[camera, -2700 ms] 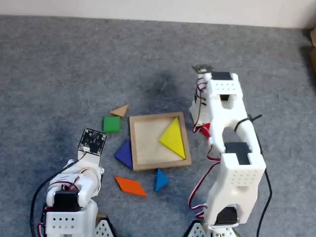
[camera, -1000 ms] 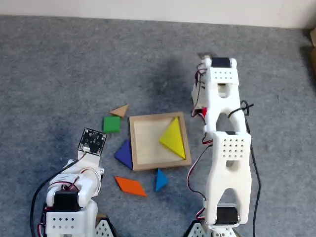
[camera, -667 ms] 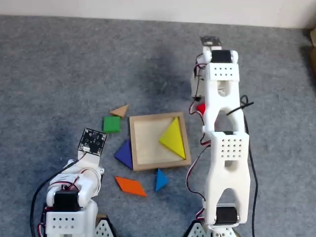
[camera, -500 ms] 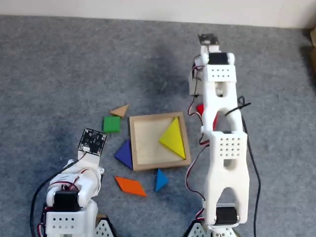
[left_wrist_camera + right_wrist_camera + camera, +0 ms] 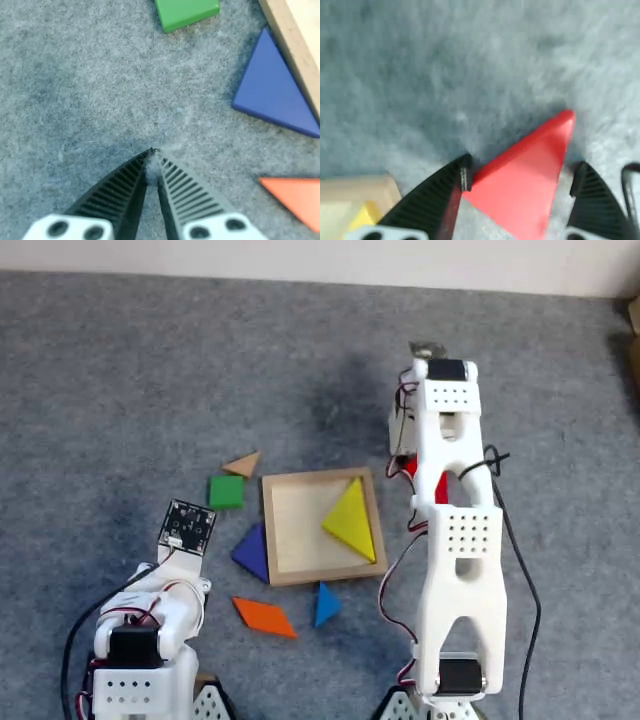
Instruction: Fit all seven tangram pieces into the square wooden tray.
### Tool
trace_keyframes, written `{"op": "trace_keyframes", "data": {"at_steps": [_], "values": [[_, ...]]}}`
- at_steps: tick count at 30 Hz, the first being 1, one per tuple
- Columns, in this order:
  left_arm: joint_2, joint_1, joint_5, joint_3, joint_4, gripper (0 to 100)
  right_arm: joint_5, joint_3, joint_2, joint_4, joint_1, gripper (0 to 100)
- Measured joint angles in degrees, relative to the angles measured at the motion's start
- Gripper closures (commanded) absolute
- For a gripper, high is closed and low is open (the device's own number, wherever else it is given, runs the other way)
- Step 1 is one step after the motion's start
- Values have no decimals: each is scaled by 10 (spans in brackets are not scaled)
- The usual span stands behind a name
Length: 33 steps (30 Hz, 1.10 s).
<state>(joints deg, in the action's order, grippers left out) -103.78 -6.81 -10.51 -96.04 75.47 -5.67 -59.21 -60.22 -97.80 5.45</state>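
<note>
Red triangle point(image 5: 520, 195) lies on the grey counter point(image 5: 150, 360) just outside a corner of the wooden tray point(image 5: 268, 530), straddled by the right end effector point(image 5: 522, 167), spread wide and holding nothing. Closing low and squarely on its edges should stop it tipping. The left end effector point(image 5: 152, 160) is pinched closed, empty.

In the high view the red triangle point(image 5: 409, 468) is largely hidden under the right arm point(image 5: 458, 540). In the right wrist view a blurred tray point(image 5: 351, 190) corner and what seems to be the yellow piece point(image 5: 362, 218) are cut off. The green square point(image 5: 186, 11) and orange piece point(image 5: 296, 198) are cropped in the left wrist view.
</note>
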Motion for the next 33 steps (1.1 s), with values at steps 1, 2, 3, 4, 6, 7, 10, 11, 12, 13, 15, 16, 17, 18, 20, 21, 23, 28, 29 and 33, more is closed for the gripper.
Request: {"op": "trace_keyframes", "data": {"at_steps": [1,2,3,4,6,7,10,11,12,13,15,16,17,18,20,21,23,28,29,33], "values": [[0,0,0,0,0,995,-8,0,0,-7,3,750],[0,0,0,0,0,995,-13,0,-1,-11,5,768],[0,0,0,0,0,995,-16,0,-1,-14,6,782],[0,0,0,0,0,995,-18,1,-1,-16,6,786],[0,0,0,0,0,995,-21,1,0,-18,5,786],[0,0,0,0,0,995,-32,1,0,-18,5,787],[0,0,0,0,0,995,-67,12,2,-20,5,787],[0,0,0,0,0,995,-75,17,3,-20,5,787],[0,0,0,0,0,995,-83,25,5,-20,5,787],[0,0,0,0,0,995,-91,36,12,-20,5,787],[0,0,0,0,0,995,-105,70,34,-20,5,787],[0,0,0,0,0,995,-109,93,47,-20,5,787],[0,0,0,0,0,995,-111,111,62,-20,7,786],[0,0,0,0,0,995,-113,135,78,-20,7,786],[0,0,0,0,0,995,-113,185,111,-20,10,785],[0,0,0,0,0,995,-113,207,127,-20,10,784],[0,0,0,0,0,995,-113,242,160,-20,10,760],[0,0,0,0,0,995,-113,294,236,-20,10,674],[0,0,0,0,0,995,-113,304,251,-20,10,674],[0,0,0,0,0,995,-125,356,299,-20,26,674]]}}
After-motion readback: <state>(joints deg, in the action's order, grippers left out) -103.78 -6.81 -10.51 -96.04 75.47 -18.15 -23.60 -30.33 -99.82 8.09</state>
